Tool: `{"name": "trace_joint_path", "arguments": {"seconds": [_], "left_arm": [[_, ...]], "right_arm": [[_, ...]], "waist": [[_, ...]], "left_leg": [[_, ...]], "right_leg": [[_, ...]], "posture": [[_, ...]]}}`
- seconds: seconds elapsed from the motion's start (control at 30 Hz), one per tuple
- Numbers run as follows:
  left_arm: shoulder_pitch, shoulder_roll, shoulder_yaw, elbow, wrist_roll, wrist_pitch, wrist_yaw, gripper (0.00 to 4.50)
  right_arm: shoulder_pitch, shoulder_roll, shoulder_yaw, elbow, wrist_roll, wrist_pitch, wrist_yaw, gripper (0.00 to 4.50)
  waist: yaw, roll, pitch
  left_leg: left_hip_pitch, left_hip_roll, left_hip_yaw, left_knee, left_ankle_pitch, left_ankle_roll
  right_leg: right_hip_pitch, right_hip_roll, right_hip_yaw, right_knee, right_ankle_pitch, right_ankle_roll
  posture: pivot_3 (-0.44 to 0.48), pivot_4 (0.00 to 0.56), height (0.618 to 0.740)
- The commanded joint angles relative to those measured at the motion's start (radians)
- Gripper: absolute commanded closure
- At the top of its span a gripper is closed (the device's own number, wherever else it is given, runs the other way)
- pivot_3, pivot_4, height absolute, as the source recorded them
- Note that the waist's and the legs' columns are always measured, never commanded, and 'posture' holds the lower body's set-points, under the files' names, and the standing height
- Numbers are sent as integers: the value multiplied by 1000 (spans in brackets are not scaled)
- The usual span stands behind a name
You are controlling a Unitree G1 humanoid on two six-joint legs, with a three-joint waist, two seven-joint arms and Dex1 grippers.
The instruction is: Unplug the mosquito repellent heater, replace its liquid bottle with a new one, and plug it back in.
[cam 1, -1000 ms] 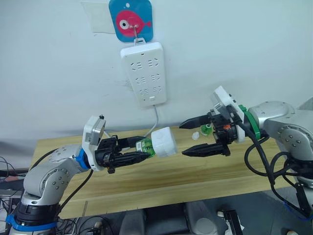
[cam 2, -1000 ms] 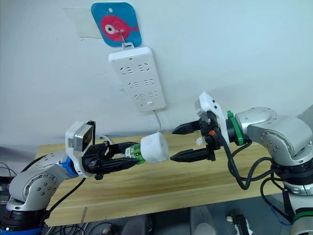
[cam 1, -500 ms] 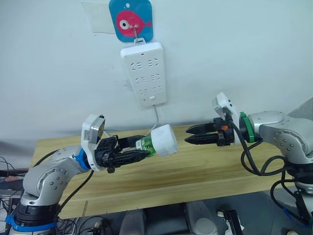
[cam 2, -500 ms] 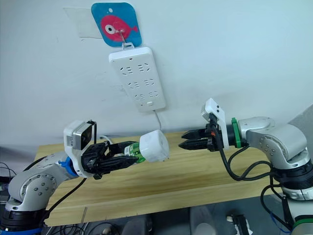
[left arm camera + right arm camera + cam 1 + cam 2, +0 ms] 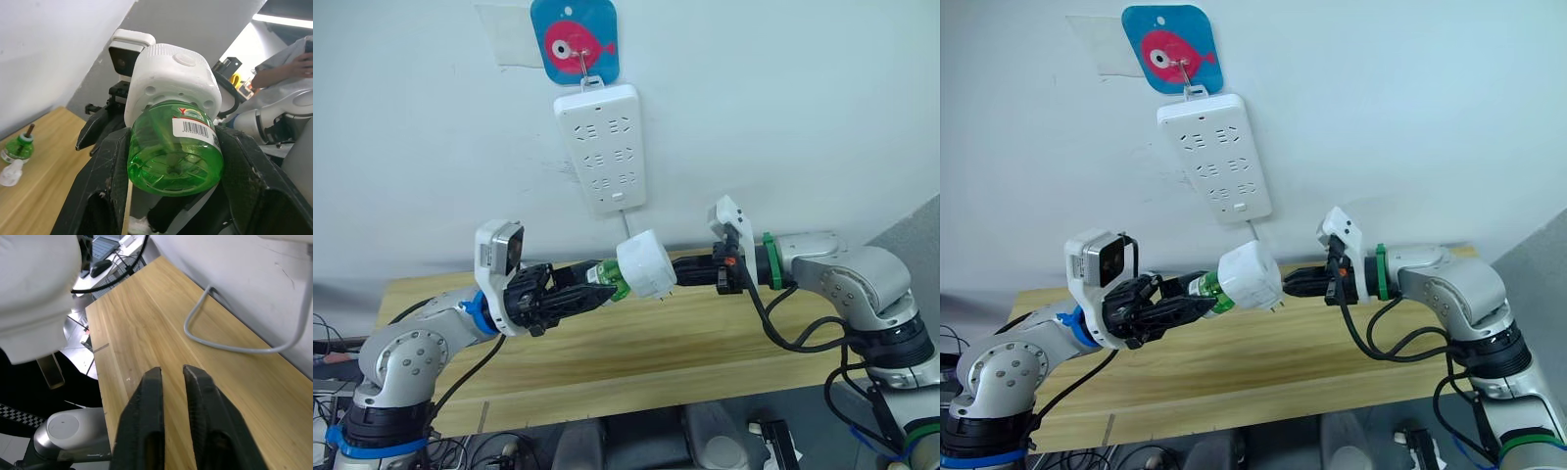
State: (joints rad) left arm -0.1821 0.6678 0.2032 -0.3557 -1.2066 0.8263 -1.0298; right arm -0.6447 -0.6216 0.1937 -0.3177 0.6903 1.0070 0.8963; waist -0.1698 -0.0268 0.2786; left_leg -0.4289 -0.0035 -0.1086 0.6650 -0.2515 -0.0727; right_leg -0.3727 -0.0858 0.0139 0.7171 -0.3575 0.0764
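Left fingers: clamped either side of the green bottle, presumably to steady it in mid-air.
Right fingers: nearly pressed together, holding nothing, tips just beside the heater's plug end.
Mosquito repellent heater: screwed on the bottle, above the tabletop, below the power strip.
Spare bottle: on the tabletop.
Label: barcode; brand too small to read.
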Motion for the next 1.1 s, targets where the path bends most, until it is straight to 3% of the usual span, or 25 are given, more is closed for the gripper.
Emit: {"name": "trace_joint_path", "arguments": {"seconds": [0.03,1.1], "left_arm": [[-11,-8,13,-28,-28,3,6,2224],[-3,-56,-40,3,115,-39,42,2224]], "right_arm": [[-24,-1,-32,-76,36,16,-2,4477],[-57,-50,-80,-252,159,136,-6,4477]], "waist": [[0,0,0],[0,0,0]], "left_leg": [[0,0,0,0,0,0],[0,0,0,0,-2,3]], "right_leg": [[0,0,0,0,0,0],[0,0,0,0,0,0]], "posture": [[-237,240,740],[-259,253,740]]}}
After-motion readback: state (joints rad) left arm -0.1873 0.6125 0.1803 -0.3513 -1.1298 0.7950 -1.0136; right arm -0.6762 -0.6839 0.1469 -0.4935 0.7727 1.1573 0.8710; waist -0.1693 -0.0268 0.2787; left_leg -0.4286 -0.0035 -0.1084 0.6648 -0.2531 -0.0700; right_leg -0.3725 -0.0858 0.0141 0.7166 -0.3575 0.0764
